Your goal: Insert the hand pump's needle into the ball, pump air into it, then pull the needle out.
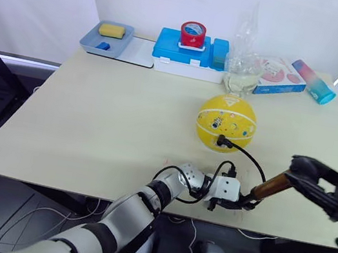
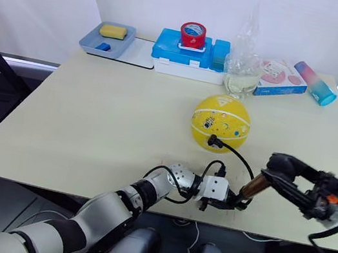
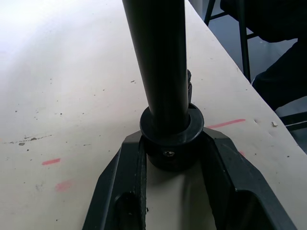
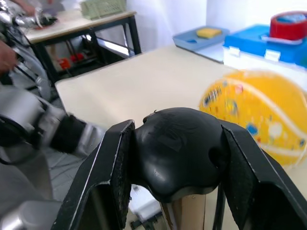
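Your left gripper (image 1: 242, 203) is at the near edge of the tabletop (image 1: 103, 128), its fingers (image 3: 125, 191) pinching the black end cap (image 3: 171, 143) of the hand pump (image 1: 271, 186); the left wrist view shows the cap seated between both fingers. The pump's copper-orange tube slants up and to the right from there to its black handle (image 4: 177, 148), and your right gripper (image 1: 311, 180) is clamped on that handle, one finger on each side of it.

The thin black hose (image 1: 250, 158) loops from the pump's lower end back to the ball (image 1: 226, 123), which sits round on the tabletop just beyond the pump. The needle (image 1: 222, 138) and its black fitting are in the ball's near side.

Along the far edge you have a blue-grey tray (image 1: 91, 39) holding a yellow sponge (image 1: 112, 30) and a small blue block (image 1: 104, 45). Beside it stands a blue and white box (image 1: 169, 51) with a red roll of tape (image 1: 192, 34) on top, then a clear plastic bag (image 1: 246, 55), a pink and white box (image 1: 281, 75) and a pink-to-teal bottle (image 1: 314, 81) lying on its side.
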Robot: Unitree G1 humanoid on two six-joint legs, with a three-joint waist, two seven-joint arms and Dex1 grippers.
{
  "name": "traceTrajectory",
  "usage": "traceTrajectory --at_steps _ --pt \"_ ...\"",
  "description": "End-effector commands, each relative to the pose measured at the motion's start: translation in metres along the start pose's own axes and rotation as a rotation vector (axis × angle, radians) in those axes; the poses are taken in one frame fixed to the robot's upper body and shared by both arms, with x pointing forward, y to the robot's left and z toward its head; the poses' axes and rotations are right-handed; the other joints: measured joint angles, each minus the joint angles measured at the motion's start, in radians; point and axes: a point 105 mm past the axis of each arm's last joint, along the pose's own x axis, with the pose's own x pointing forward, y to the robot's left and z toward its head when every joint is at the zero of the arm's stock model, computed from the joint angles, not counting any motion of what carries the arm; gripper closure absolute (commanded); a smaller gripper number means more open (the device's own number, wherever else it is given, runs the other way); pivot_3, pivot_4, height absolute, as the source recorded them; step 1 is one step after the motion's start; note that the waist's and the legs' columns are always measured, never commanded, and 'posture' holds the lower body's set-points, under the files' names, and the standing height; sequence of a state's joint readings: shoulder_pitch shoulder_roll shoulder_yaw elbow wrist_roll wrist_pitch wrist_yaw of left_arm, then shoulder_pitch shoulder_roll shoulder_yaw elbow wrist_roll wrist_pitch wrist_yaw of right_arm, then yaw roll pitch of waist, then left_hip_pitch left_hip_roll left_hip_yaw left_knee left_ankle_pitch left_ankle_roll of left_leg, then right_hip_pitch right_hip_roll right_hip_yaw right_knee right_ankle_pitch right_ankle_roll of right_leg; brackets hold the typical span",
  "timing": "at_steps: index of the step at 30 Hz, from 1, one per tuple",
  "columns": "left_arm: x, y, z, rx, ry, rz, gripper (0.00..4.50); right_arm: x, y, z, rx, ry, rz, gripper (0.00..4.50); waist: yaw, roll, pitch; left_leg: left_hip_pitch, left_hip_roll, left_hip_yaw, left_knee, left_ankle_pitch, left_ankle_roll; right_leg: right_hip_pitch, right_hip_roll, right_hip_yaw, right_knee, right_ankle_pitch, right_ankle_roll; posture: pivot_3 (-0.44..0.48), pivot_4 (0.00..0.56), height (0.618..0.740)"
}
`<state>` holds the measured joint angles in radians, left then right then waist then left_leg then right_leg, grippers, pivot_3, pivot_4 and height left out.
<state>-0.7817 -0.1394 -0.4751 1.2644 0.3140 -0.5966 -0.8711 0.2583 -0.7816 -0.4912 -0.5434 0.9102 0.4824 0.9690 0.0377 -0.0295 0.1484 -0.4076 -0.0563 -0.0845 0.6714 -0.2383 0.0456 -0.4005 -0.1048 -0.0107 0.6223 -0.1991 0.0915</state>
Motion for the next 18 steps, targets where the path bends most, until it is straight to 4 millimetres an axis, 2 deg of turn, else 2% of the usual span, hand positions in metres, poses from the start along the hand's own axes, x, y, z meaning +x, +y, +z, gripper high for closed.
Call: traceTrajectory --at_steps 1,3,5,10,16,18 --pt "0.012 -0.030 -0.012 0.001 0.074 -0.140 3.40 -0.006 -0.022 -0.037 -0.054 0.122 -0.127 2.56 0.000 0.000 0.000 0.002 0.000 0.000 0.000 0.000 0.000 0.002 0.000 0.000 0.000 0.000 0.000 0.000 0.150 0.739" --pt "0.012 -0.030 -0.012 -0.001 0.073 -0.141 3.40 -0.004 -0.024 -0.040 -0.066 0.106 -0.134 2.56 -0.001 0.001 0.001 0.006 0.000 0.000 -0.001 -0.003 -0.004 0.006 0.000 0.000 0.000 0.000 0.000 0.000 0.150 0.739" --pt "0.012 -0.030 -0.012 -0.002 0.073 -0.141 3.40 -0.004 -0.026 -0.035 -0.087 0.085 -0.133 2.56 0.000 0.002 0.001 0.007 0.000 0.000 -0.001 -0.003 -0.005 0.006 0.000 0.000 0.000 -0.001 -0.001 0.000 0.150 0.739" --pt "0.012 -0.030 -0.012 -0.003 0.073 -0.139 3.40 -0.011 -0.023 -0.002 -0.102 0.024 -0.097 2.56 0.000 0.005 0.004 0.006 0.000 0.000 -0.001 -0.003 -0.005 0.006 0.000 0.000 0.000 -0.001 -0.001 0.000 0.150 0.739" --pt "0.012 -0.031 -0.013 -0.005 0.075 -0.142 3.40 -0.022 -0.019 0.053 -0.145 -0.055 -0.077 2.56 0.001 0.009 0.007 0.005 0.000 0.001 -0.001 -0.003 -0.005 0.006 0.000 0.001 0.000 0.000 0.000 0.000 0.150 0.739" --pt "0.011 -0.031 -0.014 -0.004 0.075 -0.143 3.40 -0.026 -0.019 0.065 -0.160 -0.061 -0.089 2.56 0.001 0.008 0.008 0.005 0.000 0.001 -0.001 -0.003 -0.005 0.006 0.000 0.000 -0.001 -0.001 0.000 0.000 0.150 0.739"
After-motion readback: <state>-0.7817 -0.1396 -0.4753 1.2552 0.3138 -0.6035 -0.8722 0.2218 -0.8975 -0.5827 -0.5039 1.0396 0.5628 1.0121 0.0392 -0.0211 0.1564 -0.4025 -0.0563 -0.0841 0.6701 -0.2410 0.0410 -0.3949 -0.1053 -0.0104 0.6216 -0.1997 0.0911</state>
